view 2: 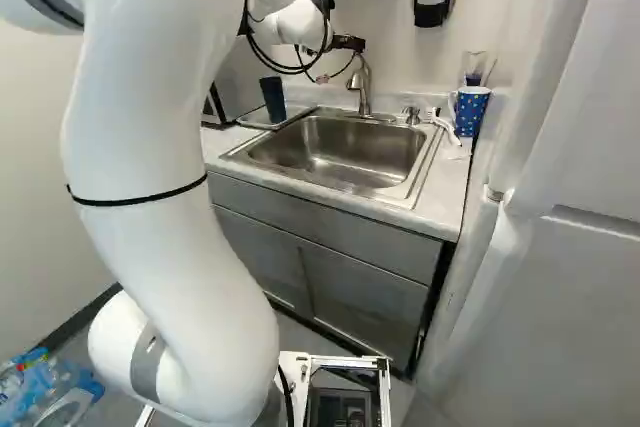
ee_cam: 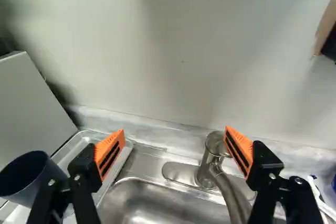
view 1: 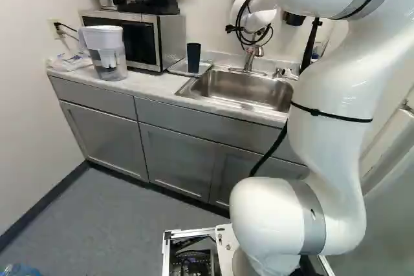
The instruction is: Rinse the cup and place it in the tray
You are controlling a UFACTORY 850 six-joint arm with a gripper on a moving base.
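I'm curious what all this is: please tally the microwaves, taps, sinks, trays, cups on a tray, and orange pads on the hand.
Microwave: 1
Tap: 1
Sink: 1
Tray: 1
Cup on the tray: 1
Orange pads on the hand: 2
Total: 7

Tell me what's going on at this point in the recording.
A white robot arm holds its open gripper up near the faucet at the sink, with nothing between the fingers. The dark cup stands upright in the tray, between the sink and the microwave. So the cup is where the task wants it, but whether it has been rinsed can't be told.
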